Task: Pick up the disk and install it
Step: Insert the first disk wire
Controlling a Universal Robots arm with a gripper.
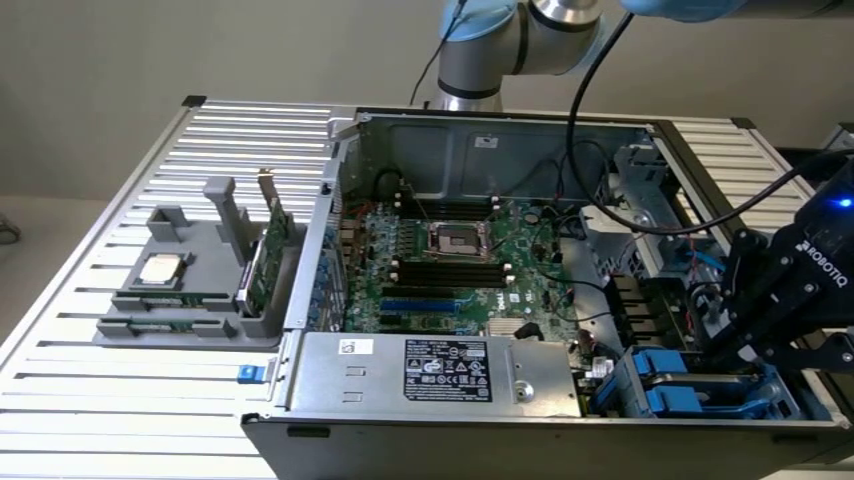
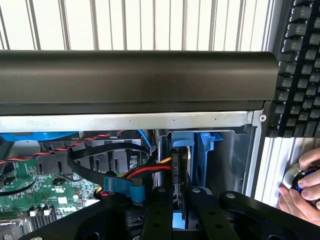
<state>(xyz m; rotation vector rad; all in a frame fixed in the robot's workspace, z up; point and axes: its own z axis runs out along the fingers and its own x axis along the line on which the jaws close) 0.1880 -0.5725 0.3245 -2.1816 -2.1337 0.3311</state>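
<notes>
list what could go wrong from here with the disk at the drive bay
1. The red, yellow and black cables run right beside the disk held in the gripper; they could snag or get pinched.
2. The disk sits edge-on by the blue bay rails; a slight tilt might jam it.
3. A hand rests beside the case, so a sudden arm move could reach it.

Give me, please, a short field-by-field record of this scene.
gripper: shut on the disk, held on edge
place: at the drive bay of the open computer case
bay contents: blue carriers
grey holder: processor chip and green circuit card
person's hand: on a knob beside the keyboard
</notes>
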